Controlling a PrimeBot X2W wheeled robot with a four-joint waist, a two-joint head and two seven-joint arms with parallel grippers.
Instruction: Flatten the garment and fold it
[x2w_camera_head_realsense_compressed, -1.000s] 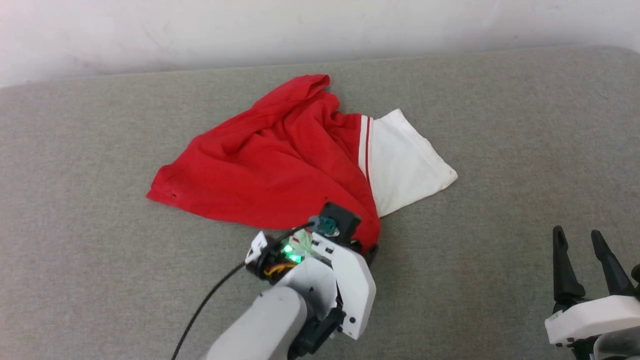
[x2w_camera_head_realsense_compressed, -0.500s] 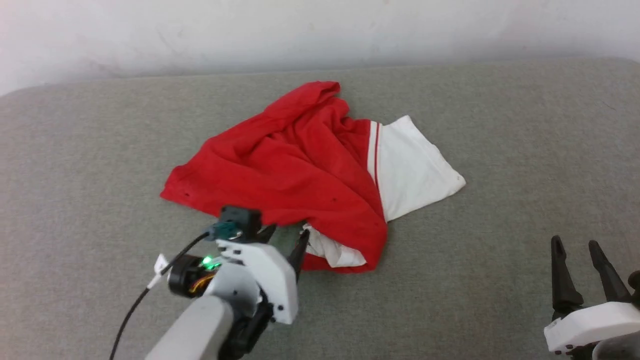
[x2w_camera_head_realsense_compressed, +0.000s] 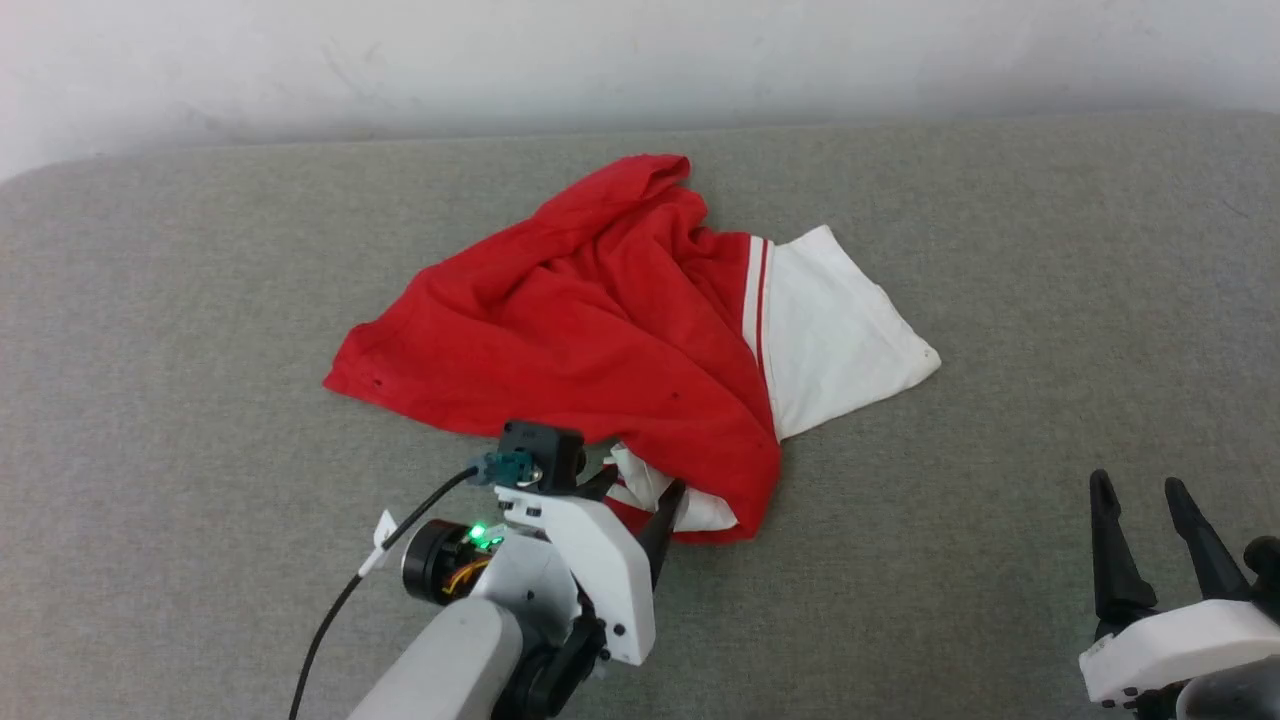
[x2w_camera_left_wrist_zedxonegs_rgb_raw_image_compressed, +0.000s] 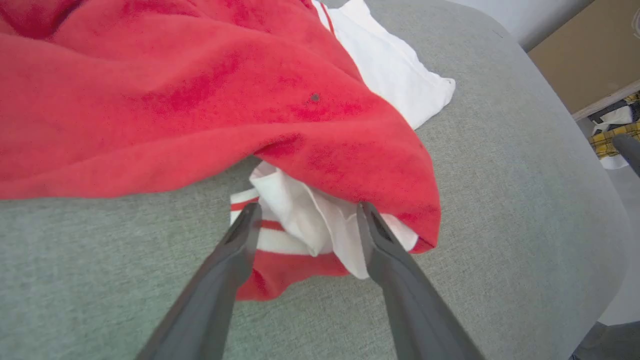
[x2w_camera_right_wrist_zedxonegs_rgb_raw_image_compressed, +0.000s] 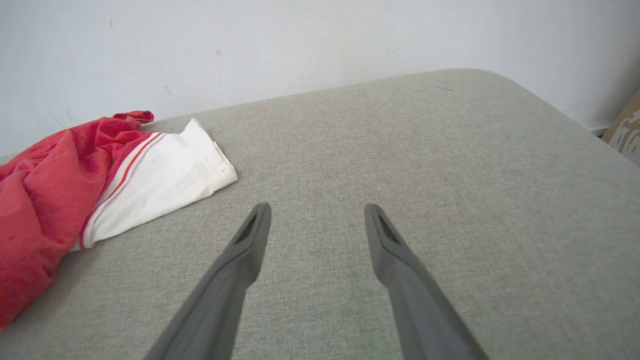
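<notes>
Before me lies a wide grey fabric pad (x2w_camera_head_realsense_compressed: 1000, 250) with rounded corners, evenly lit, its far edge against a plain white wall (x2w_camera_head_realsense_compressed: 640, 60), and past one corner I see a brown board (x2w_camera_left_wrist_zedxonegs_rgb_raw_image_compressed: 575, 55) and some yellow plaid cloth (x2w_camera_left_wrist_zedxonegs_rgb_raw_image_compressed: 612, 134) lower down.

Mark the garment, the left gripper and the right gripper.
garment (x2w_camera_head_realsense_compressed: 580, 330), head view, middle of the red body.
left gripper (x2w_camera_left_wrist_zedxonegs_rgb_raw_image_compressed: 308, 209), left wrist view, midway between its fingertips.
right gripper (x2w_camera_right_wrist_zedxonegs_rgb_raw_image_compressed: 317, 207), right wrist view, midway between its fingertips.
</notes>
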